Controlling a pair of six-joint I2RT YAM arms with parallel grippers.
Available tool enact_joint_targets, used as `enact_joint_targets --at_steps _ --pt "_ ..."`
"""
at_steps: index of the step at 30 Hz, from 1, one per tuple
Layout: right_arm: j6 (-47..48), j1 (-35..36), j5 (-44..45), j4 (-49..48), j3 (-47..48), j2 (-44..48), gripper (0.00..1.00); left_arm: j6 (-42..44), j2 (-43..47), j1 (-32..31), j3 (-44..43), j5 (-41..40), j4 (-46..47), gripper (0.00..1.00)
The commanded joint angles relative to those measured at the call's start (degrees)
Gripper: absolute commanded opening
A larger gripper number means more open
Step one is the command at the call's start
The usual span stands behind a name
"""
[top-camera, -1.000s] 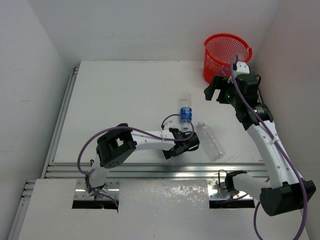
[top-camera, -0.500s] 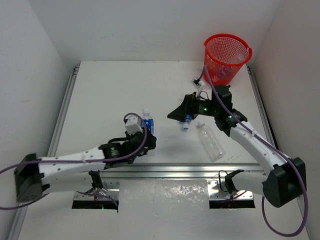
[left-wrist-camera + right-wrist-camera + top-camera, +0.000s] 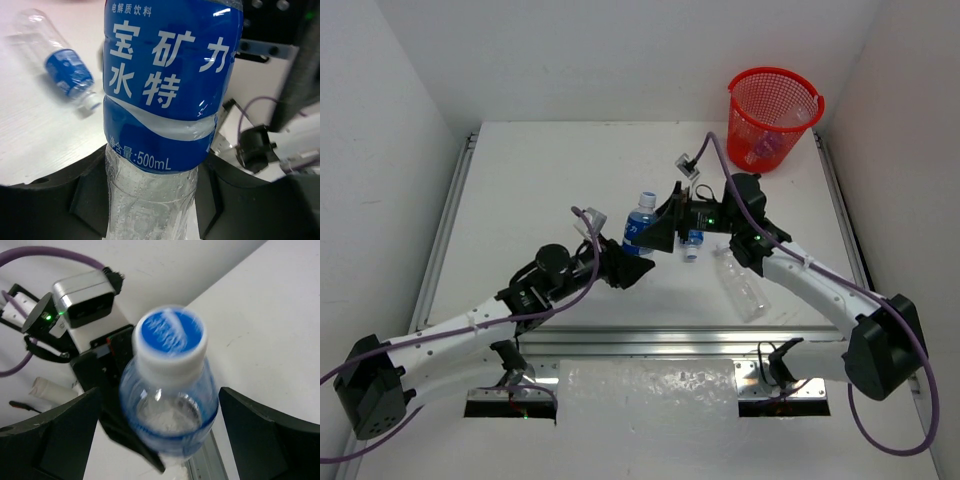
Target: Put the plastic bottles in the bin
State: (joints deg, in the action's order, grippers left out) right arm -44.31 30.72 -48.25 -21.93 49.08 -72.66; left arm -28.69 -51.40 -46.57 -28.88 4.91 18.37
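Across the white worktop (image 3: 540,180) I see the round red mesh bin (image 3: 745,120) at the far right corner, my left gripper (image 3: 628,260) clamped on an upright blue-labelled clear plastic bottle (image 3: 640,222), my right gripper (image 3: 662,228) spread wide near its cap, and an unlabelled clear bottle (image 3: 742,288) lying nearby.

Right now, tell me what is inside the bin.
Through the bin mesh a pale, bottle-like shape shows low down. The red wall hides the bottom, so how many bottles lie there cannot be told.
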Motion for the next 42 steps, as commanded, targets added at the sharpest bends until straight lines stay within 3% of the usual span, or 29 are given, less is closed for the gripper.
enact_joint_targets --at_steps 1,2,3,4,5,6,8,11,12,13,15,16,18,21,24,26,32,42 --pt "3.43 1.01 4.03 -0.58 3.74 -0.81 0.99 1.35 -1.34 0.34 -2.93 9.75 8.34 0.0" --pt "3.79 1.18 4.48 0.3 4.18 -0.99 0.96 1.27 -1.6 0.34 -3.19 9.86 8.35 0.01" --pt "4.15 1.18 2.91 0.75 4.79 -1.77 0.86 1.27 -1.86 0.34 -3.54 9.77 8.35 0.04" --pt "4.32 1.27 1.68 0.75 5.41 -2.21 0.67 1.44 -1.95 0.34 -3.9 9.16 8.09 0.09" --pt "4.06 1.27 0.8 0.49 5.33 -2.48 0.12 1.88 -1.95 0.34 -4.68 8.81 7.65 0.26" --pt "3.89 1.36 1.14 -0.47 4.98 -2.22 0.01 2.23 -2.04 0.42 -5.21 8.72 7.04 0.45" --pt "4.84 1.19 2.01 -0.13 3.66 -1.43 0.0 2.24 -1.78 0.42 -7.83 4.26 2.49 0.88" --pt "10.2 -0.13 10.78 7.14 5.4 0.85 0.0 0.84 -1.43 0.42 -14.08 -11.53 -14.1 0.94" --pt "12.91 -1.44 14.46 12.91 8.2 1.38 0.0 -1.0 -1.51 0.34 -16.18 -16.89 -28.07 0.95" --pt "14.5 -2.06 23.29 15.49 9.88 1.82 0.0 -6.33 -1.69 0.42 -17.86 -27.82 -35.35 0.97" --pt "16.88 -5.99 32.82 22.42 16.01 1.39 0.0 -11.98 -1.08 0.42 -21.82 -37.64 -52.19 0.98" --pt "16.89 -7.85 39.13 24.55 18.31 -0.1 0.0 -14.62 -0.29 0.42 -22.09 -38.39 -55.69 0.98" --pt "16.54 -14.15 43.66 27.45 24.7 -2.29 0.0 -14.47 2.96 0.25 -21.75 -35.78 -59.75 0.98" --pt "18.55 -20.33 51.39 30.45 36.11 -9.67 0.0 -6.06 5.78 0.34 -19.9 -27.44 -59.06 1.0" --pt "20.14 -25.08 57.2 33.0 49.15 -19.07 0.0 -5.33 6.48 0.34 -20.25 -27.41 -60.48 1.0" --pt "22.15 -27.1 61.77 31.0 55.47 -24.97 0.0 -3.66 8.15 0.34 -18.32 -25.48 -56.19 1.0" --pt "29.36 -28.7 67.05 28.0 73.4 -41.12 0.0 -2.43 8.5 0.25 -16.29 -22.49 -53.88 1.0" --pt "31.83 -30.28 67.85 21.4 78.8 -50.37 0.02 -1.9 11.58 0.34 -15.15 -21.25 -52.3 1.0"
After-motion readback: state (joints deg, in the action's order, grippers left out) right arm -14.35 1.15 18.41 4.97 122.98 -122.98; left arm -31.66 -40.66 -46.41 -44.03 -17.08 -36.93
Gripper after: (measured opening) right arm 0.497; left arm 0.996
